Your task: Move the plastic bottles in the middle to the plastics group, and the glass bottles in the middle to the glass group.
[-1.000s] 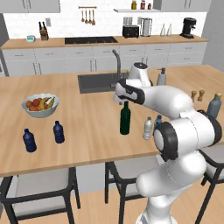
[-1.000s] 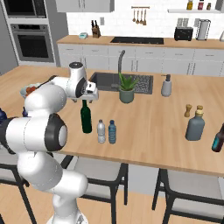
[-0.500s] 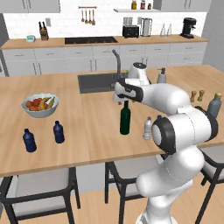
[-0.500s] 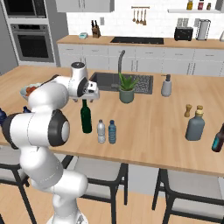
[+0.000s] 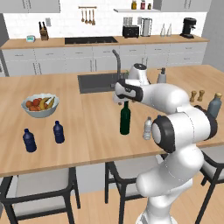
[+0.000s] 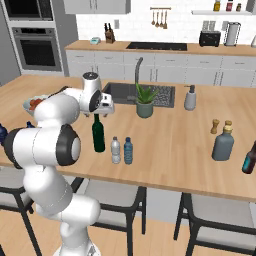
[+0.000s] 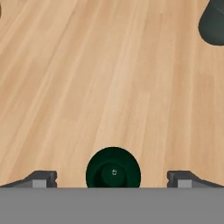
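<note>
The tall dark green glass bottle point(image 5: 125, 118) point(image 6: 98, 134) stands upright mid-counter. My gripper point(image 5: 124, 99) point(image 6: 100, 113) point(image 7: 113, 179) hovers just above its neck, open wide. In the hand view the bottle's round top point(image 7: 113, 173) sits centred between the fingertips point(image 7: 42, 178), untouched. Just right of the green bottle stand the clear plastic bottle point(image 5: 148, 128) point(image 6: 116, 150) and the teal one point(image 6: 128, 150). Two navy bottles point(image 5: 29, 140) point(image 5: 58, 132) stand at the counter's left. At the far right is the grey-blue glass bottle point(image 5: 214, 105) point(image 6: 223, 143).
A fruit bowl point(image 5: 40, 105) sits at the left. Behind the hand are the sink with its tap point(image 5: 116, 59) and a potted plant point(image 6: 145, 102) point(image 7: 213, 22). A soap dispenser point(image 6: 190, 98), salt and pepper shakers point(image 6: 215, 126) and a dark bottle point(image 6: 249, 159) stand to the right.
The arm's elbow has shifted a little while the hand stays over the green bottle's neck. No bottle has moved.
</note>
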Tool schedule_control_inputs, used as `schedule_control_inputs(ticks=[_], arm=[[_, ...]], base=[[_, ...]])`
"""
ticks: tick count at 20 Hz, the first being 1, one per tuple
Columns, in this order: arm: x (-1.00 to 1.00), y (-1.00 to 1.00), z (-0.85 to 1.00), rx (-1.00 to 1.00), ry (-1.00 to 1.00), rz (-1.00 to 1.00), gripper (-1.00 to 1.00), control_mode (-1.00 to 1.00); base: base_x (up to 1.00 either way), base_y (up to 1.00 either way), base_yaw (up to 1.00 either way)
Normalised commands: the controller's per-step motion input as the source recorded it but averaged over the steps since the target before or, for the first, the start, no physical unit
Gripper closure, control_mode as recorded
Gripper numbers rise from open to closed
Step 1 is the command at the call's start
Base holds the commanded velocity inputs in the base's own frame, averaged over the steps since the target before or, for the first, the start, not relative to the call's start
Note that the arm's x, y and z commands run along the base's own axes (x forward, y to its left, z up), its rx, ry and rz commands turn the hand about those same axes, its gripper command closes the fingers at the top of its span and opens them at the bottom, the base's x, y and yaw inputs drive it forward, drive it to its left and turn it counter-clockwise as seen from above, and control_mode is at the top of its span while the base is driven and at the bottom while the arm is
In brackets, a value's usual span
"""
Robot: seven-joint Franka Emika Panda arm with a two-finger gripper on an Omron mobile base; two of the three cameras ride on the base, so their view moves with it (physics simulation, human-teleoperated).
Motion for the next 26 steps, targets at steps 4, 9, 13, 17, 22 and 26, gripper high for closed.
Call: schedule_control_inputs(ticks=[4,9,13,17,22,26], arm=[[0.07,0.00,-0.13,-0.01,-0.13,0.04,-1.00,-1.00],[0.06,0.00,-0.09,0.00,-0.08,0.03,-1.00,-1.00],[0.13,0.00,-0.03,0.00,-0.02,0.01,1.00,-1.00],[0.08,-0.01,-0.01,0.00,-0.01,0.03,1.00,-1.00],[-0.03,0.00,0.01,0.01,-0.07,0.05,1.00,-1.00],[-0.30,-0.01,0.13,0.04,-0.02,0.01,1.00,-1.00]], base=[[0.00,0.00,0.00],[0.00,0.00,0.00],[0.00,0.00,0.00],[0.00,0.00,0.00],[0.00,0.00,0.00],[0.00,0.00,0.00]])
